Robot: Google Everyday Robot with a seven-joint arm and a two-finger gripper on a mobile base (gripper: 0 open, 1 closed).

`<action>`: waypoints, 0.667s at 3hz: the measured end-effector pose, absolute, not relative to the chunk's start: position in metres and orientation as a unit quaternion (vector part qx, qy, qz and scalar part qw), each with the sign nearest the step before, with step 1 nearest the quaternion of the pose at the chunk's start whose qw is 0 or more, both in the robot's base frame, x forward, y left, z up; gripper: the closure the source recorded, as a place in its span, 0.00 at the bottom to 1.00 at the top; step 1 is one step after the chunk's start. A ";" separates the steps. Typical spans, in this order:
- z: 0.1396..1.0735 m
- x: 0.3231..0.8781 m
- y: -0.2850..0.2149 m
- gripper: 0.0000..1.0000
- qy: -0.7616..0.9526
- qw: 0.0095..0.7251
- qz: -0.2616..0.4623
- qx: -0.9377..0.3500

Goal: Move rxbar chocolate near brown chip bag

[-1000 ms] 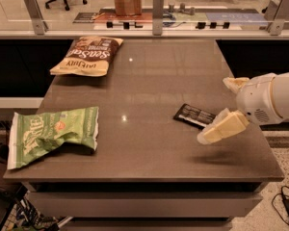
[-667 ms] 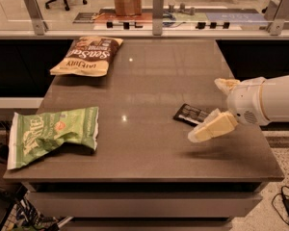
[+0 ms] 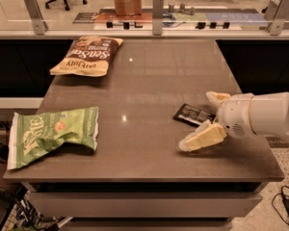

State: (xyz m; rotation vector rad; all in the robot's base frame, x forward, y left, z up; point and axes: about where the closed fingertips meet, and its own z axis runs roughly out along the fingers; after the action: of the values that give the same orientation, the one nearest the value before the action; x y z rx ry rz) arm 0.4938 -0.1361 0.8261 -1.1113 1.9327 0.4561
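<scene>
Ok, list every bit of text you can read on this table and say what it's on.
"Sea Salt": big white letters on the brown chip bag, upside down from this view; its smaller print is too blurred to read.
Green and white chip bag: large pale lettering, too crumpled and blurred to read.
Black bar: white lettering, too small to read.
Gripper, open around the bar: no text.

The brown chip bag (image 3: 86,57) reads "Sea Salt", upside down.
</scene>
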 end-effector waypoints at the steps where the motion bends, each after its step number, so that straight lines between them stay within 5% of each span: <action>1: 0.810 0.489 -0.137 0.00 0.777 0.413 0.190 -0.436; 2: 0.812 0.488 -0.135 0.18 0.776 0.413 0.190 -0.438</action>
State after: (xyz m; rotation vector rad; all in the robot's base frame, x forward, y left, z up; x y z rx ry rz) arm 0.4885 -0.1346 0.8118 -1.1012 1.9506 0.4770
